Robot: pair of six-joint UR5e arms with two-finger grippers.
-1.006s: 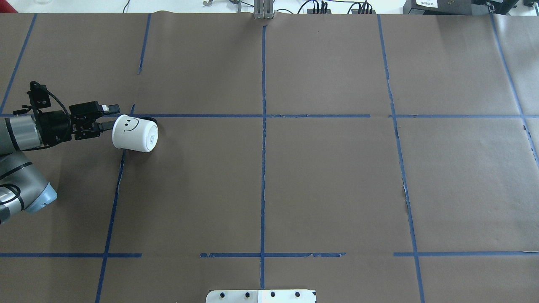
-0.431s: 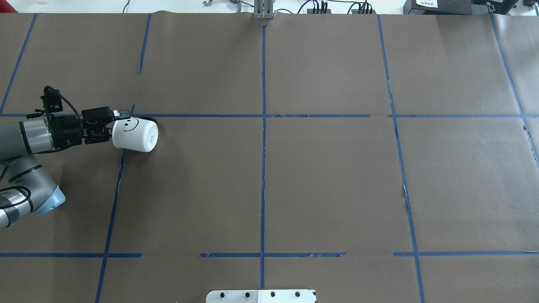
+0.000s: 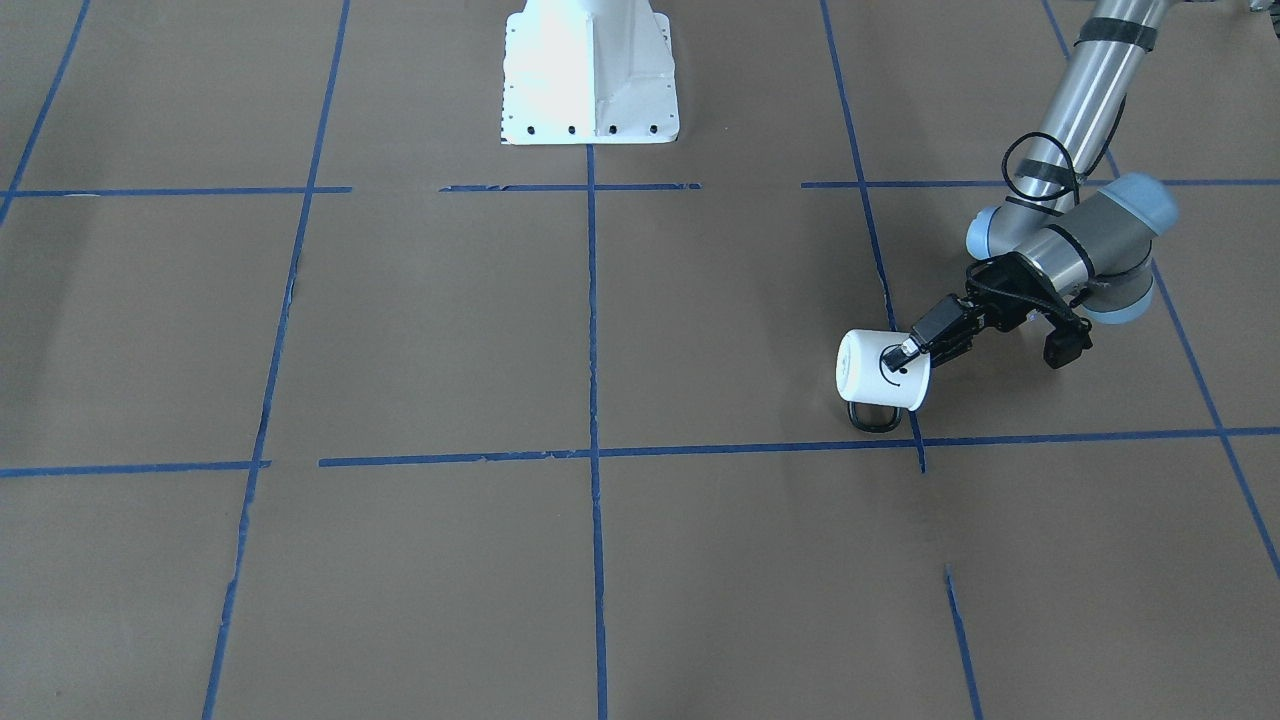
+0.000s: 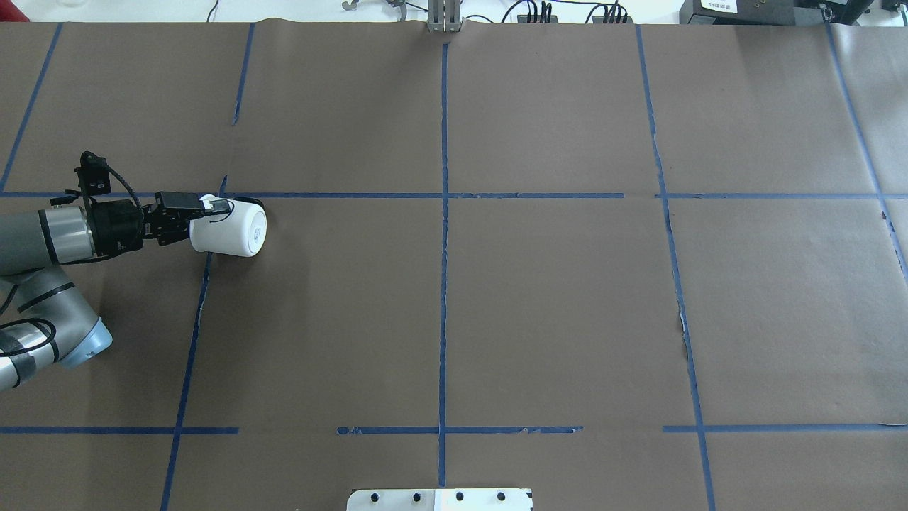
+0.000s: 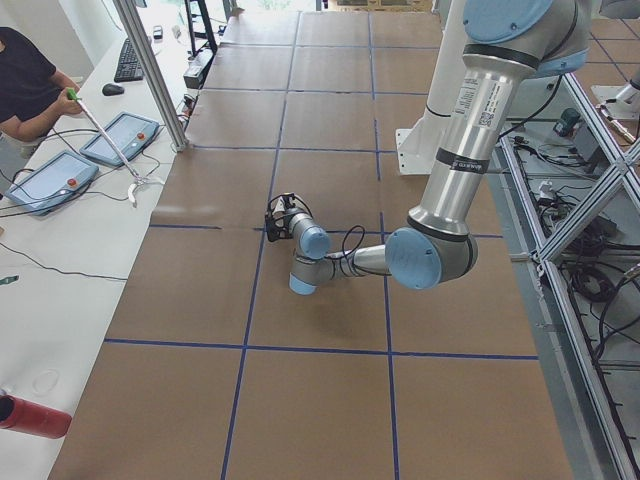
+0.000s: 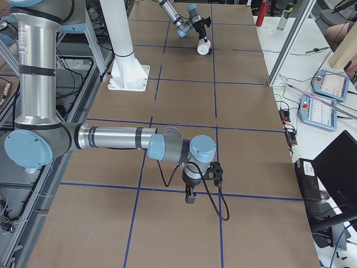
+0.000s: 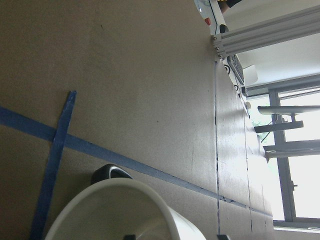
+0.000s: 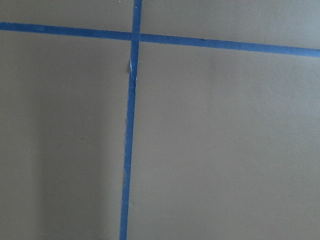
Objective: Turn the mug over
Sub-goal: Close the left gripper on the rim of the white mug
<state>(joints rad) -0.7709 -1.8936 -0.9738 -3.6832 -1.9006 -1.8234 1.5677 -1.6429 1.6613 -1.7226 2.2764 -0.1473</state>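
Note:
The white mug (image 4: 234, 228) lies on its side on the brown paper at the table's left, its mouth toward my left arm and its base pointing right. It also shows in the front-facing view (image 3: 872, 378) and, close up, in the left wrist view (image 7: 110, 212). Its black handle (image 3: 872, 418) rests on the table by the blue tape line. My left gripper (image 4: 213, 207) is at the mug's mouth end, closing. One finger (image 3: 905, 350) lies over the smiley face; the other is hidden behind the mug's wall. My right gripper (image 6: 189, 196) points down at the table far from the mug; I cannot tell its state.
Blue tape lines divide the brown paper into squares. The white robot base plate (image 3: 590, 90) stands at the table's middle, on the robot's side. An operator's bench with tablets (image 5: 50, 180) and a red bottle (image 5: 30, 415) runs along the far side.
My left gripper has moved right, from just short of the mug onto its mouth end, and has turned at the wrist. One finger now covers the smiley face. The mug has stayed in place.

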